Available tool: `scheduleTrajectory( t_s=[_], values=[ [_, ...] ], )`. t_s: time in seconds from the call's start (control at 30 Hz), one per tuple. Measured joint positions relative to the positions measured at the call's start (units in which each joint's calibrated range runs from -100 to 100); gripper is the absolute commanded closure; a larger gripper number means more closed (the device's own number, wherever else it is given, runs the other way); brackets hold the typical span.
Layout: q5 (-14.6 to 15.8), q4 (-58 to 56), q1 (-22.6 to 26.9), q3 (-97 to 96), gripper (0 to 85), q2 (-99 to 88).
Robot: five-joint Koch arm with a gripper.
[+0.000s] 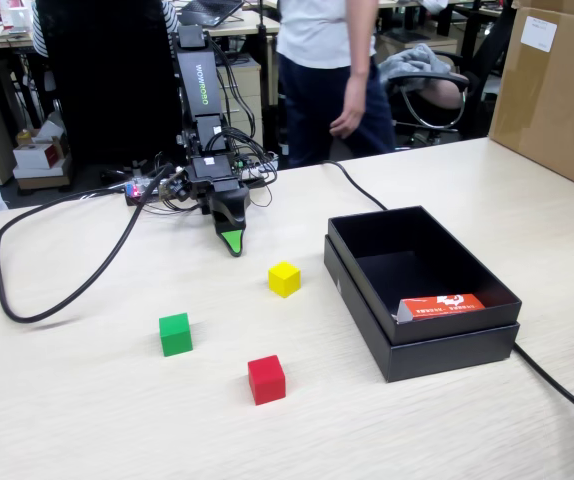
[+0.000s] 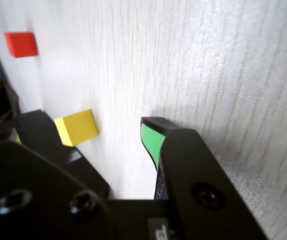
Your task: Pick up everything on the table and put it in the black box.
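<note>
Fixed view: the gripper [image 1: 233, 243] points down at the pale wood surface [image 1: 87, 400], empty, three cubes and a black box [image 1: 422, 290] before it.

From the gripper, the yellow cube [image 1: 284, 279] lies at 4 o'clock, the green cube [image 1: 175, 334] at 7 and the red cube [image 1: 266, 379] near 6 — all apart. The wrist view shows the jaws parted, holding nothing. A red-and-white carton [image 1: 442, 305] rests inside the box, at 3 o'clock from the cubes.
</note>
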Motion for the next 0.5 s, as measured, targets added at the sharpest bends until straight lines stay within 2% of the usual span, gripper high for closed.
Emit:
scheduleTrajectory(
  t_s=[0.1,0.5],
  values=[
    [0.2,-7.4,-0.1,6.1,37.0,1.3],
    [0.2,-53.2,3.1,38.9,39.9,10.4]
  ],
)
